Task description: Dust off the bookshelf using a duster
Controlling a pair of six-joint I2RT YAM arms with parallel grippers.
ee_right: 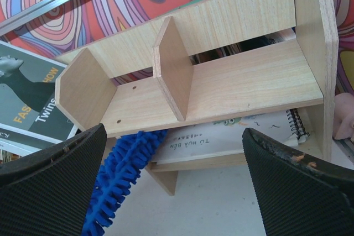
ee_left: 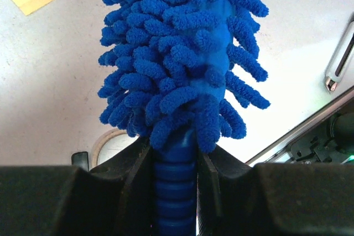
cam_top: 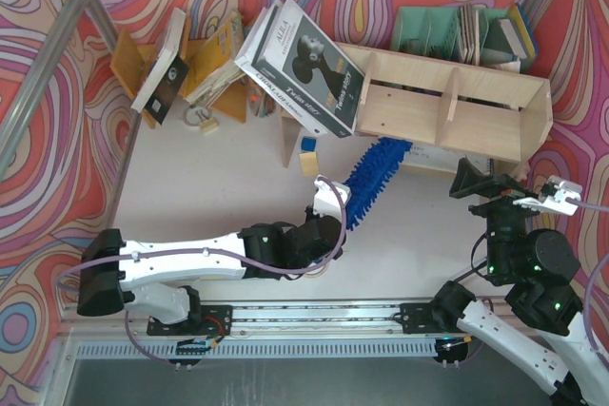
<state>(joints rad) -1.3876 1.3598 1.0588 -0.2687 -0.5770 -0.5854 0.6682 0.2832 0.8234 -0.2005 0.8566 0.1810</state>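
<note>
Duster [cam_top: 376,173] tip hidden under the bookshelf [cam_top: 476,92], handle inside left claw [ee_left: 176,161].

The left arm [cam_top: 190,259] lies low and stretched to the right. The left gripper [cam_top: 335,204] has its fingers [ee_left: 207,172] pressed on the duster [ee_left: 182,70] handle. The right gripper [ee_right: 174,183] points forward, its fingers wide apart.
</note>
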